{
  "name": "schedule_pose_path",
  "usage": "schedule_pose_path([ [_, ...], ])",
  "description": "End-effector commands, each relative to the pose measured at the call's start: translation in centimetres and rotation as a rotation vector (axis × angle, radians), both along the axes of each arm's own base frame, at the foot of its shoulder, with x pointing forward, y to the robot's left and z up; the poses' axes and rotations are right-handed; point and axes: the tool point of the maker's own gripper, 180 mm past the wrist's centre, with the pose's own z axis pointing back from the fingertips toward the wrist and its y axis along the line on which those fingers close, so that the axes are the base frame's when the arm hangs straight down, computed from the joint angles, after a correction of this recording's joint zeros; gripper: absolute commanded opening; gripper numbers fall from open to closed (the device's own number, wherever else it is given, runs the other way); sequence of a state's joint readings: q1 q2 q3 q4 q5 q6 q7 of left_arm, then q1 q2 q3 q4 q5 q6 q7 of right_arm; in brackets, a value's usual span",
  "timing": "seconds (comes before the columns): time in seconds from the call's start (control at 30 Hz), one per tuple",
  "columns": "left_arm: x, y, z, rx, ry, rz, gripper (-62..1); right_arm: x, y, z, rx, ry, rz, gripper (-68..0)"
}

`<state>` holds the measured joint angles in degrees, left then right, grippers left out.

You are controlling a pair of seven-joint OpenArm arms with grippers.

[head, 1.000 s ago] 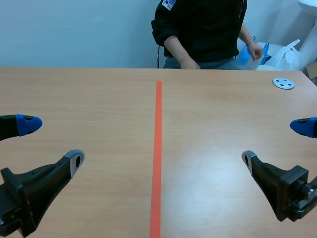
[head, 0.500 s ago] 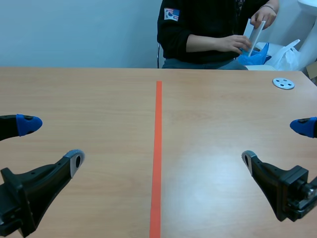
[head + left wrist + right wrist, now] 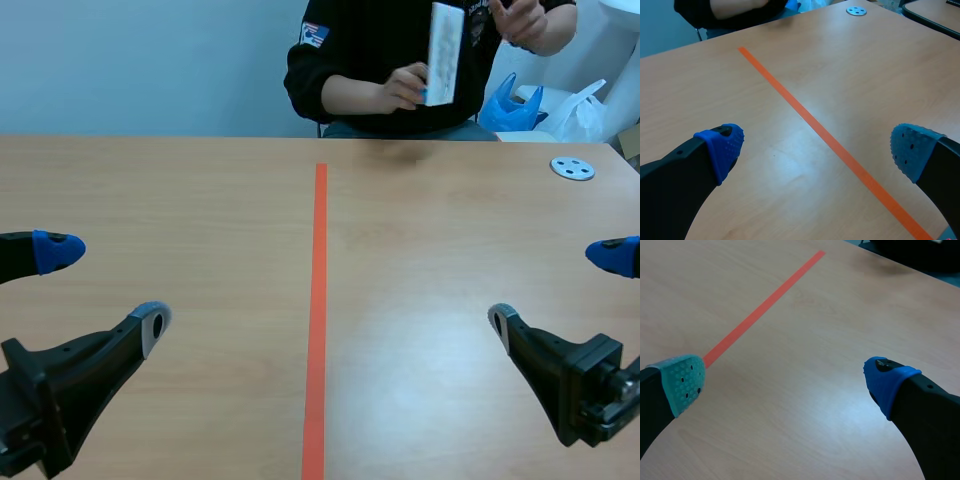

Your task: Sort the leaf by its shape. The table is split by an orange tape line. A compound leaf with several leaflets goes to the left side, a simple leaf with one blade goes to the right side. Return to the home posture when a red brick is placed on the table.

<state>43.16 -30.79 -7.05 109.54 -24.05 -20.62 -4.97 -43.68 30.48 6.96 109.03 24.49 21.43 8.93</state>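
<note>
No leaf lies on the table. A person across the table holds a flat white card (image 3: 444, 40) up in one hand (image 3: 405, 88), above the far edge. My left gripper (image 3: 105, 285) stands open low at the near left, nothing between its fingers. My right gripper (image 3: 560, 290) stands open at the near right, also holding nothing. The orange tape line (image 3: 317, 300) runs down the middle of the table between them. In the wrist views the left gripper (image 3: 815, 145) and the right gripper (image 3: 785, 375) each have only bare wood and the tape line (image 3: 830, 140) (image 3: 760, 305) ahead.
A small grey disc with holes (image 3: 572, 168) (image 3: 856, 10) lies at the far right of the table. Blue and white bags (image 3: 545, 108) sit behind the table's far right edge. No red brick is in view.
The person has lifted the white card from the bags at the right up and toward the table's middle. Both arms have stayed still.
</note>
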Motion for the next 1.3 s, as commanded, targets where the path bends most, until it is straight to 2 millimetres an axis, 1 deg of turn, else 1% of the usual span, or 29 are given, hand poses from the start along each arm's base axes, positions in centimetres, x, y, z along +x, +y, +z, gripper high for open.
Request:
schedule_pose_path([
  [0.0,0.1,-0.3,0.8,-0.025,-0.023,-0.001,1.4,0.4,0.4,1.2,0.013,-0.039,0.01,-0.8],
  [0.77,0.1,-0.3,0.8,-0.025,-0.023,-0.001,1.4,0.4,0.4,1.1,0.013,-0.039,0.009,-0.8],
  [1.0,0.1,-0.3,0.8,-0.025,-0.023,-0.001,1.4,0.7,0.3,1.1,0.013,-0.043,0.01,-0.8],
  [1.27,0.1,-0.3,0.8,-0.026,-0.024,-0.001,1.4,2.5,0.2,-1.1,0.046,-0.027,0.009,-0.8],
])
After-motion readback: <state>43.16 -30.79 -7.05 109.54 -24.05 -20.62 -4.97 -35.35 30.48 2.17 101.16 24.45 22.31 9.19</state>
